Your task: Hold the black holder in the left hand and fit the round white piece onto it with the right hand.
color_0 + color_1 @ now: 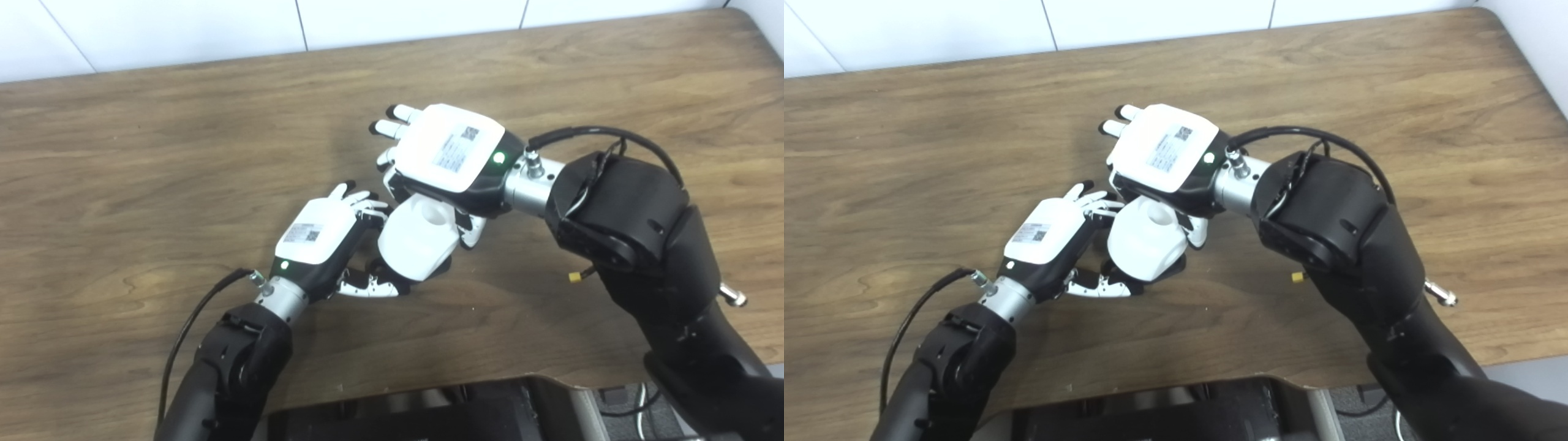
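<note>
The right hand (450,153) comes in from three o'clock with its glossy white back plate up and a green light near the wrist; its fingers (398,113) reach toward eleven o'clock, and the thumb side curls down against the round white piece (419,242), which sits directly under its palm. Whether it truly grips the piece I cannot tell. At eight o'clock of the piece, the left hand (318,236) has its fingers bent around the near side, where a sliver of the black holder (442,263) shows beneath the white rim — most of it is hidden. The piece is smooth matte plastic, a rounded puck with a shallow hollow on top, tilted toward the camera. All this hangs just over a wooden table (153,153) with brown streaked grain and a rounded corner at one o'clock; beyond its twelve o'clock edge stands a white panelled wall (184,27) with thin dark seams.
</note>
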`<control>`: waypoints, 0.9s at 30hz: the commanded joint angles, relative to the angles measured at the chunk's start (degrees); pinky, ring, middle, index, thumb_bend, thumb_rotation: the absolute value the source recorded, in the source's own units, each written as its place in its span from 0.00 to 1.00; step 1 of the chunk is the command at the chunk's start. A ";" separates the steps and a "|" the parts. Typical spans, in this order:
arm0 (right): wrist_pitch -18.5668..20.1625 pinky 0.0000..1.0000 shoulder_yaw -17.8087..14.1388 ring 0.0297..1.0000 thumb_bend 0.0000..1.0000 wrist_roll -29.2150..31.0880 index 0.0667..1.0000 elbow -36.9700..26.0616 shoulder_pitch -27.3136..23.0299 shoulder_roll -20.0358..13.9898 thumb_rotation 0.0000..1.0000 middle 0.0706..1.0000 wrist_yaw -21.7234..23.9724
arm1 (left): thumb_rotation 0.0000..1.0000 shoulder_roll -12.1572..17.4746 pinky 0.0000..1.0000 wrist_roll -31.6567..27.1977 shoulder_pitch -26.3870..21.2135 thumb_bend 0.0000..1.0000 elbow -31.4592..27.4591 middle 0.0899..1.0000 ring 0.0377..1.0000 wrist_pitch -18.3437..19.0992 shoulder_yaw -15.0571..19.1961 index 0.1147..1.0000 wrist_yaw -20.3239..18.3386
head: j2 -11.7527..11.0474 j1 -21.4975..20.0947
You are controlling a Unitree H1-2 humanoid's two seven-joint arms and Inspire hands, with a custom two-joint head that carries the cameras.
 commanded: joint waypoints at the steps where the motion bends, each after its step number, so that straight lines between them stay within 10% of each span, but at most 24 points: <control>1: -0.48 1.00 0.12 0.96 0.53 0.03 0.44 -1.61 -1.64 0.92 0.13 0.78 -0.73 | 0.06 -0.11 1.00 1.40 -0.20 0.52 1.12 0.78 0.89 0.56 -0.55 0.42 -0.87 | 0.11 -0.09; 27: -1.20 1.00 2.07 0.97 0.52 -0.40 0.44 -2.74 -1.76 1.62 0.13 0.78 0.81 | 0.06 -0.67 1.00 1.22 0.04 0.52 1.63 0.78 0.89 0.35 -0.60 0.42 0.01 | 0.01 -0.13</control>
